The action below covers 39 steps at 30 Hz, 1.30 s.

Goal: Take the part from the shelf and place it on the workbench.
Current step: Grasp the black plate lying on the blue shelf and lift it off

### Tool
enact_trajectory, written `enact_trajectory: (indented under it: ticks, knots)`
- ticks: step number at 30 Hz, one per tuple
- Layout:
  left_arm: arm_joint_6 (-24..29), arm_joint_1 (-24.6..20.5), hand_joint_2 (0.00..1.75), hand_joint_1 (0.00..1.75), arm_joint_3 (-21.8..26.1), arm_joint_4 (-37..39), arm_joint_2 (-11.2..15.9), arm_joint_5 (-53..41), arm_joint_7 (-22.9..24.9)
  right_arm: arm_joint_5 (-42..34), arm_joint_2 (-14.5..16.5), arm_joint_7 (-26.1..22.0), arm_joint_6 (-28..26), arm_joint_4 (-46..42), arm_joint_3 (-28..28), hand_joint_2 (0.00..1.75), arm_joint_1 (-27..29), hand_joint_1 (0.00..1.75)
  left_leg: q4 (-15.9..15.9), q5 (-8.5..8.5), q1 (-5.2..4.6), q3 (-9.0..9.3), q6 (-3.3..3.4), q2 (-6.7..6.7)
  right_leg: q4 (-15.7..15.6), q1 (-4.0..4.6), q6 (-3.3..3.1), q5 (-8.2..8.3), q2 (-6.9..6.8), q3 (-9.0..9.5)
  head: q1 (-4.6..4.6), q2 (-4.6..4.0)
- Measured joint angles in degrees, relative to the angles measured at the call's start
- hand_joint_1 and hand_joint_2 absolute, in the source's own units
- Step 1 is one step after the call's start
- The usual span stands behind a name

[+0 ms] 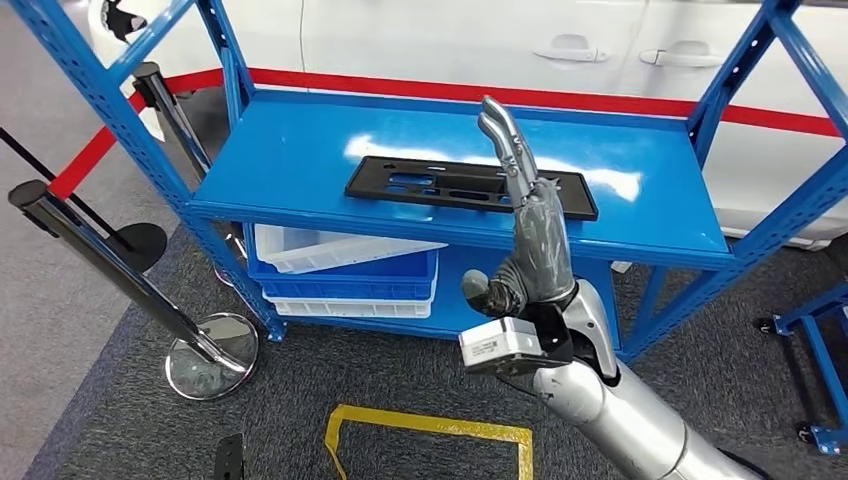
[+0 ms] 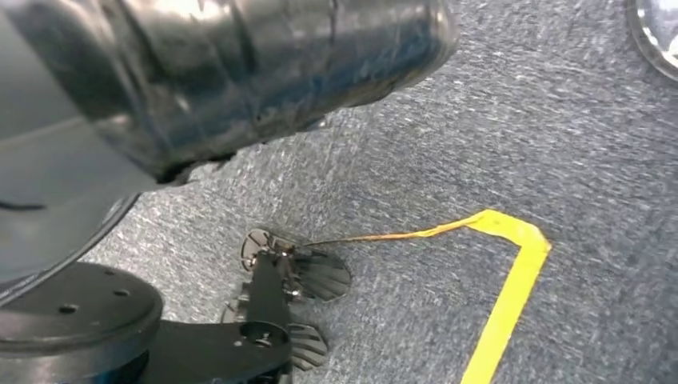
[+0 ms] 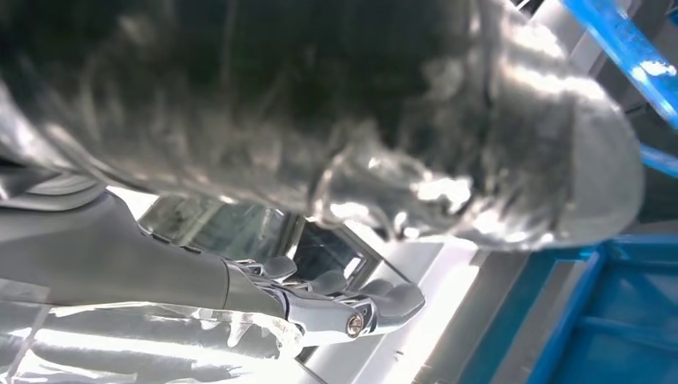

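One hand is up: the right hand (image 1: 527, 232) stands raised in front of the shelf (image 1: 300, 160), fingers (image 1: 503, 135) straight and together, pointing up and away, thumb out to the near left, holding nothing. The left hand (image 2: 280, 296) hangs low over grey carpet beside yellow floor tape (image 2: 512, 288); its fingers are too dark and small to tell how they lie.

Just beyond the right hand, the part (image 1: 440, 185) lies flat on the shelf's top board, near the front edge. It is a long, thin black panel with several slots cut through it, matte, probably moulded plastic. I judge it light and fairly stiff, though a panel this long may flex or tip if lifted by one end. Its low profile on the glossy blue painted steel offers little to pinch; the near long edge, around the middle, looks the best hold.

Below sit stacked blue and white bins (image 1: 345, 275).
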Motion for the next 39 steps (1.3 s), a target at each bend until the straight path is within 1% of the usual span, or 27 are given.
enact_trajectory:
  ticks: [2,3,4,5,6,7,8,9,12,14,15,17,18,19,20,22,24,26,29,31,33,34,35,36,37,38,39]
  knots:
    - [-0.02,-0.18,0.00,0.00,-0.13,0.00,0.02,-0.03,0.07,-0.06,0.00,-0.04,0.10,0.09,0.01,0.00,0.00,0.00,-0.03,0.07,0.01,0.00,0.13,0.03,6.93,-0.35,0.49,-3.47,-0.04,-3.05,0.17,0.00]
    - [-0.04,-0.21,0.00,0.00,-0.24,0.00,0.03,-0.04,0.15,-0.09,0.00,-0.05,0.18,0.16,0.02,0.00,0.06,0.00,0.07,0.04,0.02,-0.05,0.11,0.03,9.47,-0.57,0.75,-4.21,-0.05,-4.18,0.17,0.00]
    - [-0.08,-0.20,0.00,0.00,-0.37,0.00,0.03,-0.05,0.26,-0.12,0.00,-0.06,0.27,0.25,0.02,0.00,0.10,0.00,0.21,-0.05,0.07,-0.09,0.04,0.02,10.13,-0.79,0.99,-3.88,-0.07,-4.43,0.17,0.00]
    - [-0.14,-0.18,0.00,0.00,-0.51,0.00,0.01,-0.05,0.37,-0.13,0.00,-0.08,0.33,0.32,0.03,0.00,0.10,0.00,0.44,-0.19,0.17,-0.13,-0.10,0.00,8.63,-1.00,1.22,-2.55,-0.10,-3.62,0.16,0.00]
    - [-0.20,-0.17,0.00,0.00,-0.62,-0.01,-0.02,-0.05,0.47,-0.14,0.00,-0.10,0.38,0.37,0.05,0.00,0.06,0.00,0.81,-0.41,0.30,-0.17,-0.32,-0.04,5.27,-1.21,1.44,-0.61,-0.16,-1.85,0.17,0.00]
    - [-0.25,-0.17,0.00,0.00,-0.69,-0.01,-0.03,-0.05,0.55,-0.19,0.00,-0.14,0.41,0.41,0.10,0.00,0.00,0.00,1.25,-0.71,0.36,-0.29,-0.64,-0.09,1.69,-1.30,1.56,0.66,-0.20,0.04,0.18,0.00]
    - [-0.27,-0.22,0.00,0.00,-0.73,-0.01,-0.04,-0.05,0.61,-0.24,0.03,-0.18,0.43,0.45,0.16,0.00,-0.07,0.00,1.82,-1.02,0.36,-0.49,-1.03,-0.15,-1.23,-1.32,1.41,1.53,-0.17,1.54,0.18,0.00]
    - [-0.29,-0.28,0.00,0.00,-0.77,-0.01,-0.03,-0.05,0.64,-0.29,0.07,-0.22,0.47,0.50,0.21,0.00,-0.13,0.00,2.24,-1.21,0.31,-0.71,-1.42,-0.20,-2.93,-1.24,1.13,1.79,-0.12,2.40,0.17,0.00]
    - [-0.28,-0.37,0.00,0.00,-0.93,0.00,0.00,-0.05,0.69,-0.34,0.17,-0.32,0.61,0.66,0.31,0.00,-0.21,0.00,2.56,-1.29,0.31,-1.12,-2.27,-0.24,-3.32,-0.97,-0.09,1.77,0.06,2.42,0.15,0.00]
    - [-0.25,-0.39,0.00,0.00,-0.97,0.00,0.01,-0.05,0.69,-0.34,0.28,-0.39,0.73,0.73,0.34,0.00,-0.30,0.00,4.25,-2.46,0.45,-1.90,-2.79,-0.16,-3.50,-1.12,-0.72,1.95,0.00,2.50,-0.02,0.00]
    - [-0.24,-0.41,0.00,0.00,-0.97,0.00,0.01,-0.04,0.68,-0.34,0.34,-0.43,0.81,0.74,0.36,0.00,-0.33,0.00,6.70,-3.86,0.51,-3.05,-3.06,-0.11,-3.57,-1.19,-0.97,1.98,-0.07,2.55,-0.13,0.00]
    - [-0.23,-0.39,0.00,0.00,-0.98,0.00,-0.04,-0.01,0.68,-0.34,0.41,-0.49,0.95,0.83,0.47,0.00,-0.34,0.00,14.04,-7.13,0.59,-6.52,-3.43,-0.05,-3.57,-1.06,-1.26,1.92,-0.17,2.55,-0.31,0.00]
    - [-0.23,-0.35,0.00,0.00,-0.99,0.00,-0.07,0.01,0.68,-0.34,0.42,-0.49,1.01,0.91,0.57,0.00,-0.32,0.00,17.16,-8.03,0.61,-8.12,-3.49,-0.05,-3.55,-0.96,-1.33,1.88,-0.19,2.56,-0.29,0.00]
    - [-0.23,-0.31,0.00,0.00,-0.99,0.00,-0.08,0.01,0.68,-0.34,0.42,-0.49,1.05,1.01,0.66,0.00,-0.29,0.00,18.59,-7.96,0.60,-8.98,-3.43,-0.05,-3.53,-0.87,-1.37,1.84,-0.17,2.58,-0.30,0.00]
    - [-0.23,-0.29,0.00,0.00,-0.99,0.00,-0.08,0.01,0.68,-0.34,0.42,-0.49,1.07,1.09,0.73,0.00,-0.28,0.00,17.88,-6.83,0.58,-8.83,-3.26,-0.05,-3.52,-0.79,-1.40,1.78,-0.14,2.63,-0.30,0.00]
    - [-0.23,-0.32,0.00,0.00,-0.99,0.00,-0.05,0.01,0.68,-0.34,0.42,-0.49,1.07,1.16,0.76,0.00,-0.29,0.00,10.90,-2.94,0.44,-5.76,-2.54,-0.05,-3.51,-0.68,-1.35,1.61,-0.07,2.84,-0.30,0.00]
    - [-0.30,-0.44,0.00,0.00,-1.00,0.00,-0.02,0.01,0.68,-0.34,0.42,-0.51,1.07,1.20,0.76,0.00,-0.34,0.00,4.36,-0.91,0.06,-2.62,-1.84,-0.07,-3.57,-0.54,-0.98,1.42,-0.04,2.91,-0.28,0.00]
    - [-0.37,-0.43,0.00,0.00,-1.01,0.00,-0.01,0.03,0.69,-0.34,0.43,-0.54,1.09,1.29,0.77,0.00,-0.37,0.00,2.77,-1.10,-0.29,-1.80,-1.48,-0.12,-3.80,-0.53,-0.40,1.36,-0.03,2.94,-0.26,0.00]
    - [-0.47,-0.27,0.00,0.00,-1.01,-0.02,-0.05,0.04,0.72,-0.35,0.42,-0.56,1.13,1.38,0.78,0.00,-0.41,0.00,1.79,-0.94,0.11,-0.98,-0.80,-0.12,-3.11,-0.51,0.51,0.60,-0.14,2.93,-0.16,0.00]
    - [-0.58,-0.37,0.00,0.00,-1.03,-0.02,-0.06,0.03,0.74,-0.38,0.42,-0.56,1.13,1.46,0.78,0.00,-0.46,0.00,1.29,-1.01,0.27,-0.37,-0.30,-0.07,1.83,-0.52,0.84,-1.88,-0.24,0.48,-0.08,0.00]
    - [-0.67,-0.45,0.00,0.00,-1.06,-0.02,-0.03,0.03,0.75,-0.44,0.41,-0.56,1.14,1.62,0.78,0.00,-0.36,0.00,1.33,-1.38,0.19,-0.17,0.12,-0.04,8.95,-0.53,1.02,-4.46,-0.25,-3.61,-0.07,0.00]
    - [-0.71,-0.40,0.00,0.00,-1.07,-0.02,-0.03,0.03,0.76,-0.49,0.40,-0.56,1.15,1.74,0.78,0.00,-0.27,0.00,1.40,-1.58,0.15,-0.04,0.20,-0.04,10.95,-0.56,1.10,-4.54,-0.25,-4.98,-0.08,0.00]
    - [-0.75,-0.32,0.00,0.00,-1.07,-0.02,-0.03,0.04,0.77,-0.53,0.40,-0.56,1.16,1.84,0.78,0.00,-0.20,0.00,1.51,-1.85,0.14,0.16,0.20,-0.07,10.88,-0.60,1.14,-3.47,-0.26,-5.34,-0.08,0.00]
    - [-0.81,-0.24,0.00,0.00,-1.08,-0.02,-0.05,0.05,0.78,-0.59,0.39,-0.56,1.17,1.91,0.78,0.00,-0.18,0.00,1.69,-2.18,0.15,0.45,0.14,-0.10,8.56,-0.64,1.13,-1.41,-0.28,-4.53,-0.07,0.00]
    - [-0.87,-0.18,0.00,0.00,-1.08,-0.02,-0.07,0.07,0.79,-0.64,0.39,-0.56,1.20,1.95,0.78,0.00,-0.20,0.00,1.91,-2.59,0.16,0.79,0.02,-0.13,4.79,-0.67,1.03,0.92,-0.30,-2.99,-0.06,0.00]
    - [-0.95,-0.17,0.00,0.00,-1.08,-0.02,-0.08,0.09,0.79,-0.69,0.40,-0.56,1.24,1.98,0.78,0.00,-0.23,0.00,2.18,-3.04,0.06,1.04,-0.20,-0.16,1.15,-0.61,0.88,2.51,-0.33,-1.31,-0.05,0.00]
    - [-1.01,-0.21,0.00,0.00,-1.08,-0.02,-0.09,0.12,0.80,-0.75,0.41,-0.56,1.28,2.01,0.78,0.00,-0.28,0.00,2.41,-3.41,-0.02,1.16,-0.45,-0.18,-1.61,-0.57,0.64,3.29,-0.34,0.07,-0.07,0.00]
